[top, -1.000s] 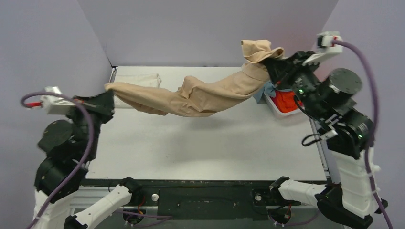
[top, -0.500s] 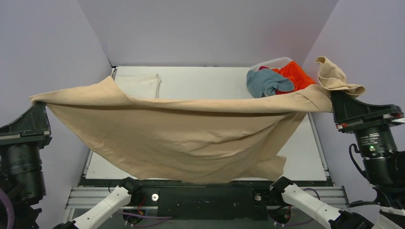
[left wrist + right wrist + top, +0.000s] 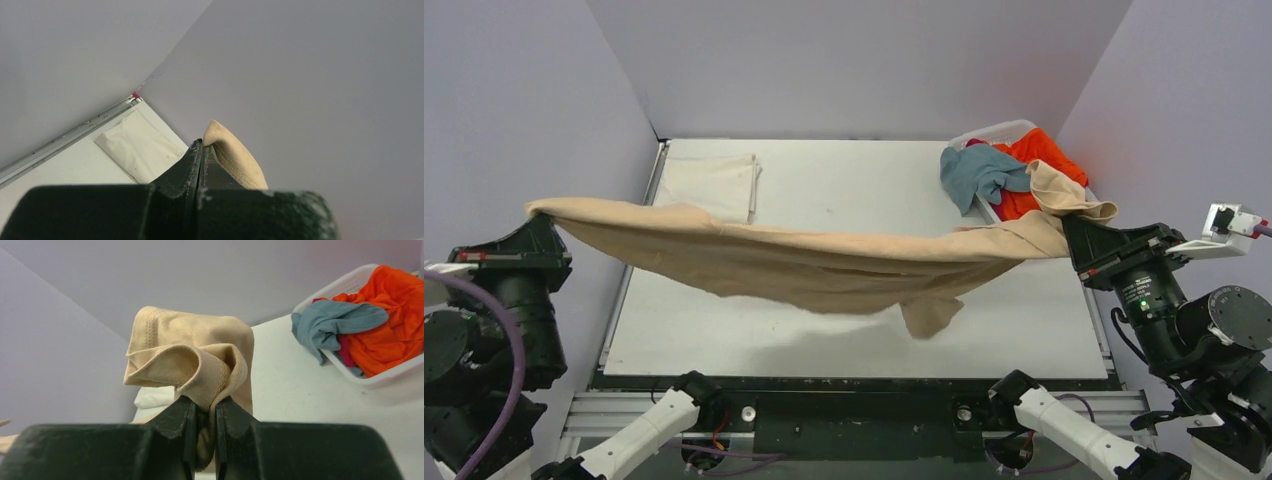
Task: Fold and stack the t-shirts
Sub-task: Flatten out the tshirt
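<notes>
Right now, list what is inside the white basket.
A grey-blue shirt draped over the rim of the basket, an orange shirt beside it, and a sliver of red fabric. Anything beneath them is covered.

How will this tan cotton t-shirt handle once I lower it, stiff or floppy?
Probably very floppy: the tan cotton t-shirt sags in a belly between the left claw and right claw, one flap dangling. Likely light, since pinched corners alone carry it. The bunched fabric at the right claw may unfold unevenly.
</notes>
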Robot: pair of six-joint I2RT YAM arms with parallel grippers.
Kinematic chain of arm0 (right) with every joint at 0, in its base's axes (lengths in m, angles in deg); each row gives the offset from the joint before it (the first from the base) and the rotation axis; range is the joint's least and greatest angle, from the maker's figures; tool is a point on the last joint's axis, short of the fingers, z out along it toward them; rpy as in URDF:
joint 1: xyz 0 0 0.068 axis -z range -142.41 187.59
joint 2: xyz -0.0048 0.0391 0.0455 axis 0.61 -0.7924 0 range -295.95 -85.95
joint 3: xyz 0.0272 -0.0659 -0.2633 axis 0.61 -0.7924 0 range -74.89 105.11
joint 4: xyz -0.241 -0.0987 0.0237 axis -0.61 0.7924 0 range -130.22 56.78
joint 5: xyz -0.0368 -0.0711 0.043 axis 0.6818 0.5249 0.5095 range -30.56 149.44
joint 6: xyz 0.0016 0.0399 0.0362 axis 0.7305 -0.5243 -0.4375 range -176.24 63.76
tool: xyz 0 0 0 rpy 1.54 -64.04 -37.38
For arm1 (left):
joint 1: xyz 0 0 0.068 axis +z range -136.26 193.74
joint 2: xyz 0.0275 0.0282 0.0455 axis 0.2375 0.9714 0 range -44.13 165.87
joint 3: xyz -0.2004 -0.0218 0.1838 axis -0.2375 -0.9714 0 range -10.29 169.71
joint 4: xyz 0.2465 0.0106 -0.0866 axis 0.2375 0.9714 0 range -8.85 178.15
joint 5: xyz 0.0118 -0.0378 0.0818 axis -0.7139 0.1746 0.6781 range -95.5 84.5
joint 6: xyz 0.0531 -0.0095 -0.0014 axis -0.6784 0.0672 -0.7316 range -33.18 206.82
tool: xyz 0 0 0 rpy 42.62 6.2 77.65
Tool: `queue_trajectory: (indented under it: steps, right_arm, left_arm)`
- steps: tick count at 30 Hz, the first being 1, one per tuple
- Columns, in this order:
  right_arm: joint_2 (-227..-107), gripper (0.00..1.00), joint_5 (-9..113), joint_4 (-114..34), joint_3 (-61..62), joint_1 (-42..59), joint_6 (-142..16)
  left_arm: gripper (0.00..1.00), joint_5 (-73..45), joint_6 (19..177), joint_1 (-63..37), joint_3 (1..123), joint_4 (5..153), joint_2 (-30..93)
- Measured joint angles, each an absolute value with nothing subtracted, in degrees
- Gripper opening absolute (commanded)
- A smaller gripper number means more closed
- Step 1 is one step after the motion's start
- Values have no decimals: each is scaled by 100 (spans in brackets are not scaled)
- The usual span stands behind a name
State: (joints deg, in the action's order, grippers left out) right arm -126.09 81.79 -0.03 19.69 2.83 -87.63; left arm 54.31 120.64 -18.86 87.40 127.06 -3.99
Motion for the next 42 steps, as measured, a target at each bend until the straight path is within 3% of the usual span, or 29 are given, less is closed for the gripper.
queue_trajectory:
  steps: [8,15,21,24,26,27,28,29,31,32,33,38,42]
  right_arm:
    - [-12299,0,7405,34,1827,272,-9198]
    - [-12273,0,7442,121,1821,272,-9268]
    - [-12734,0,8743,117,1611,272,-9225]
    - [-13381,0,9473,47,1191,396,-9264]
    - [-13894,7,9565,-38,791,694,-9426]
    - [-14209,18,9499,-106,531,925,-9550]
    - [-14485,29,9412,-178,308,1124,-9668]
    - [-14865,35,9241,-287,66,1356,-9791]
    - [-15689,62,8913,-432,-229,1716,-9976]
    - [-16161,81,8762,-445,-271,1889,-10020]
    - [-16548,86,8662,-477,-267,2005,-10077]
    - [-17201,94,8566,-469,-234,2169,-10103]
    - [-16773,94,8406,-628,-302,2143,-9957]
  left_arm:
    - [0,5394,12141,-1890,8889,12826,-1040]
    - [0,5376,12154,-1903,8928,12809,-880]
    - [0,6268,11712,-2109,8760,12155,329]
    - [0,6305,11428,-1639,8554,11698,1362]
    - [5,5704,11524,-786,8637,11687,2324]
    - [37,5335,11605,-343,8701,11683,2814]
    - [58,4937,11649,5,8749,11633,3316]
    - [78,4616,11631,250,8755,11565,3769]
    - [84,3829,11599,626,8836,11453,4798]
    - [85,3457,11575,741,8961,11462,5286]
    - [85,3108,11537,807,9177,11552,5786]
    - [86,2275,11441,702,10764,12492,7299]
    - [88,2312,11524,311,10550,12802,6881]
